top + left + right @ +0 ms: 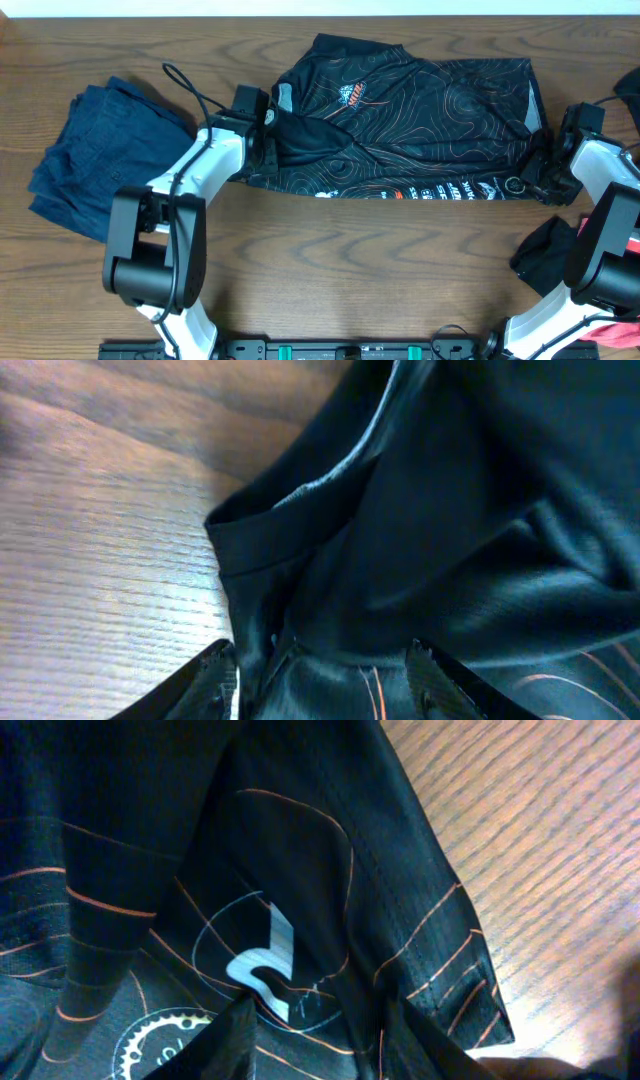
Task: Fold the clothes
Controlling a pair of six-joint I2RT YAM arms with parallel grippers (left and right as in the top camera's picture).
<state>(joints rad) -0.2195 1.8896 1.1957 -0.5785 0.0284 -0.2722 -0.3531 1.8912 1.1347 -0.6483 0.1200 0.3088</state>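
The clothes include a black jersey (420,110) with thin orange contour lines, lying folded across the back middle of the table. My left gripper (266,140) is at its left edge. In the left wrist view the jaws (325,680) stand apart, with dark jersey cloth (460,510) and a hem fold lying loose between them. My right gripper (536,170) is at the jersey's front right corner. Its jaws (325,1040) are also apart over the printed cloth (150,840) near a cog logo (150,1040), and nothing is pinched.
A navy garment (90,160) lies crumpled at the left. A black garment (548,262) sits by the right arm's base, with a coral-red piece (610,332) at the front right corner. Bare wooden table (380,270) runs along the front.
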